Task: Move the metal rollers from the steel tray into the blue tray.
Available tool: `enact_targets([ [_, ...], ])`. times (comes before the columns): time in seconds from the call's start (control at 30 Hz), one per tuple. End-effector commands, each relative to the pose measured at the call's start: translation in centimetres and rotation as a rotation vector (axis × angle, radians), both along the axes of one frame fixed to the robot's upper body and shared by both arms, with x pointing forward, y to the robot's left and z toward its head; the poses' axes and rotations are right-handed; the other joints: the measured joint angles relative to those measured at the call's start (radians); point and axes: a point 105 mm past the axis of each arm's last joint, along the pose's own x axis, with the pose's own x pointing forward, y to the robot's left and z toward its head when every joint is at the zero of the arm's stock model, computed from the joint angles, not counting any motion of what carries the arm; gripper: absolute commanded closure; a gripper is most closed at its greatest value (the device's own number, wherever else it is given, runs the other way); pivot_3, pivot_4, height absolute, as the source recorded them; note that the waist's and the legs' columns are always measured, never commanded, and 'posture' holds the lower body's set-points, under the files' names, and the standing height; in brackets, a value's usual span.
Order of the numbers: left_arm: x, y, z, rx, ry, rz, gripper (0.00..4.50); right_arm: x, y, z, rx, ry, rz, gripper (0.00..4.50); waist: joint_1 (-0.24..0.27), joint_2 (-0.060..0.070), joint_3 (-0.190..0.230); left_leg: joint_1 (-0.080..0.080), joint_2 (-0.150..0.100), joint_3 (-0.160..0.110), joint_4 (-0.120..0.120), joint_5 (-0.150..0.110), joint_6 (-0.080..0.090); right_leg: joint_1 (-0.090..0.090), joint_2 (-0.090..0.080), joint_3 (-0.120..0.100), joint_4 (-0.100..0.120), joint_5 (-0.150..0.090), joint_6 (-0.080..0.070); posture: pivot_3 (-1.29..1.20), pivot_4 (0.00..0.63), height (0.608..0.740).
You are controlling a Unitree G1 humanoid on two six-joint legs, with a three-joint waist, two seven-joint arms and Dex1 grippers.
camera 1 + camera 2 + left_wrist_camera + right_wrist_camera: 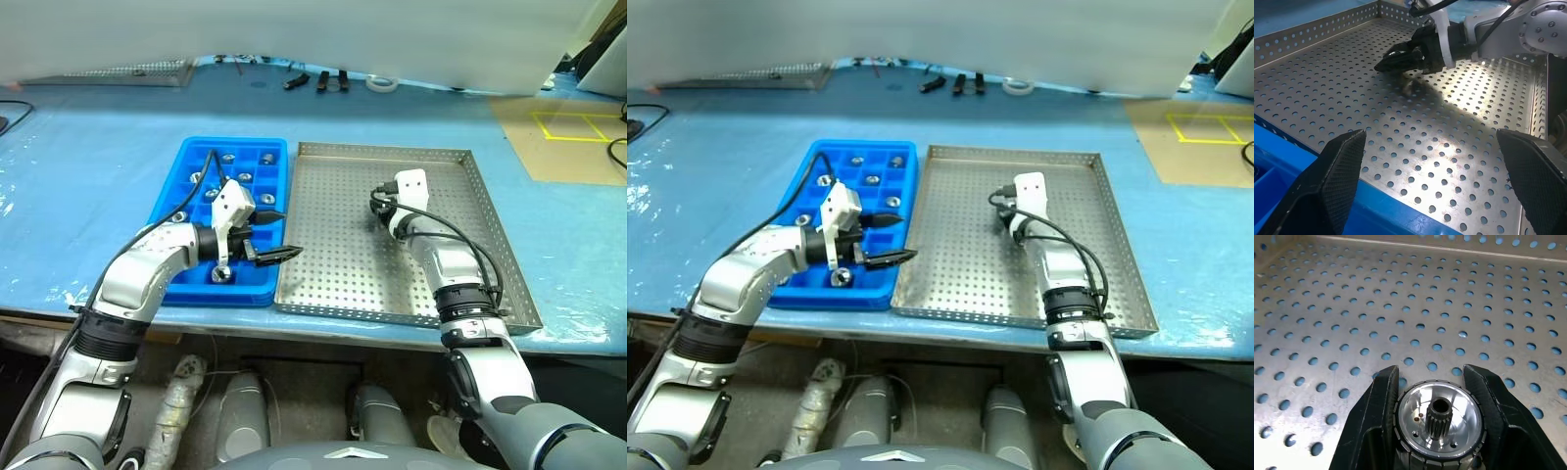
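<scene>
Bright even overhead light, glare on the steel tray point(1459, 98), soft arm shadow.

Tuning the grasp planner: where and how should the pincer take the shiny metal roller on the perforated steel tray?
Across the knurled outer rim, fingers on opposite sides, coming in low along the perforated steel tray. The shiny round metal roller has a small geared hub, poor for pinching. The right pincer is already shut on it that way.

- One steel tray point(333, 264).
- One blue tray point(168, 191).
- About nine metal rollers point(222, 275) sit in the blue tray's compartments; some may be hidden behind the left arm.
- One more roller point(1440, 420) is clamped in the right tool point(1436, 396).
- Two tools: the right one and the left tool point(269, 235).
</scene>
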Motion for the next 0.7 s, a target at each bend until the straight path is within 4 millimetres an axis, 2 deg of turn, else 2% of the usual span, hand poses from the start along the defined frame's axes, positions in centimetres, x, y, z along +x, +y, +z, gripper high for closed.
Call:
enact_targets([
  [0.03,-0.8,0.6,1.5,-0.03,-0.033,-0.005,0.0,-0.2,2.3,3.3,0.011,-0.101,0.113,2.81,0.0,0.0,0.0,0.0,0.0,0.0,0.0,0.0,0.0,0.0,0.0,0.0,0.0,0.0,0.0,0.04,0.15,0.74],
  [0.23,-1.6,2.2,1.4,-0.03,-0.025,0.067,0.0,-1.8,7.9,6.1,0.05,-0.143,0.446,2.81,0.004,0.0,0.0,0.0,0.001,0.0,-0.002,0.0,0.0,-0.001,0.0,0.0,-0.001,0.0,0.0,0.15,0.15,0.74],
  [0.33,-2.5,3.1,1.2,-0.024,-0.013,0.104,0.0,-2.6,10.0,7.0,0.041,-0.16,0.591,2.81,0.017,0.0,0.0,0.0,0.001,0.0,-0.003,-0.001,0.001,-0.001,0.0,0.0,-0.001,0.0,-0.001,0.2,0.15,0.74],
  [0.47,-3.8,4.6,0.9,-0.01,-0.009,0.18,0.0,-3.2,12.5,7.4,0.019,-0.166,0.745,2.81,0.048,0.0,0.0,0.0,0.001,-0.001,-0.006,-0.001,0.002,-0.003,0.0,-0.001,-0.001,-0.001,-0.002,0.31,0.15,0.74],
  [0.57,-5.1,6.1,0.6,-0.013,0.002,0.272,0.0,-4.7,15.0,7.3,0.04,-0.154,0.913,2.81,0.066,0.0,0.0,-0.002,0.001,-0.001,-0.008,-0.001,0.002,-0.005,0.0,-0.002,-0.002,-0.002,-0.003,0.39,0.15,0.74],
  [0.7,-6.5,6.8,-0.1,-0.009,0.019,0.337,0.0,-5.6,16.3,6.5,0.039,-0.13,0.999,2.81,0.102,0.0,0.0,-0.002,0.003,-0.001,-0.011,-0.002,0.003,-0.006,0.0,-0.003,-0.002,-0.005,-0.005,0.46,0.15,0.74],
])
